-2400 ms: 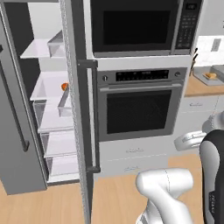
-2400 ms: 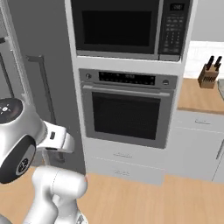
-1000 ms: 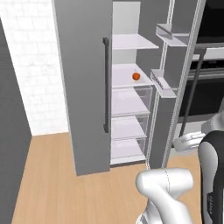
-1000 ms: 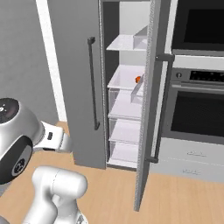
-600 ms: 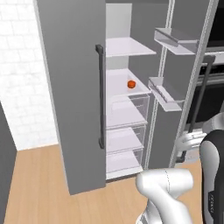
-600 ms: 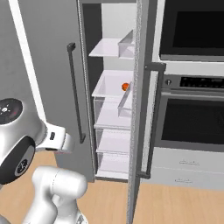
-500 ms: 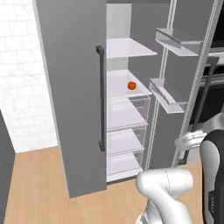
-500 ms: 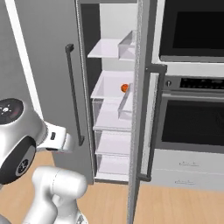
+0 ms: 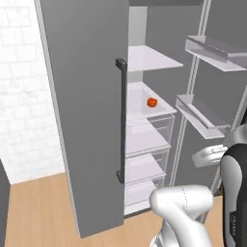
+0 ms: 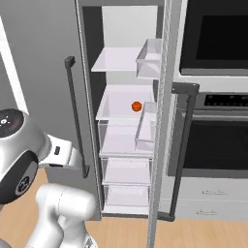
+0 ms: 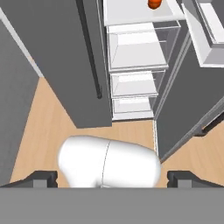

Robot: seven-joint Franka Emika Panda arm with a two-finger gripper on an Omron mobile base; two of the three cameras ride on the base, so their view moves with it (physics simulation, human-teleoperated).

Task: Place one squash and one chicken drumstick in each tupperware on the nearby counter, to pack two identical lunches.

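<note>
A small round orange-red squash (image 9: 152,102) lies on the middle shelf of the open fridge, near its right edge; it also shows in the right base view (image 10: 136,106) and at the top edge of the hand view (image 11: 154,4). My gripper (image 11: 111,177) is open, its two dark fingertips (image 11: 41,177) far apart with nothing between them. It hangs high over the wooden floor, well short of the fridge and higher than the squash's shelf. The chicken drumstick and the tupperware are out of view.
The fridge's right door (image 10: 162,121) stands open with bins (image 9: 200,116) on its inside. Its left door (image 9: 82,96) is shut, with a dark handle (image 9: 121,120). Clear drawers (image 10: 126,169) sit under the squash's shelf. An oven (image 10: 218,140) and a microwave (image 10: 218,38) are to the right.
The whole picture has shifted because the base has moved; the open fridge now sits nearer and more central. The squash stays on its shelf and the gripper stays open.
</note>
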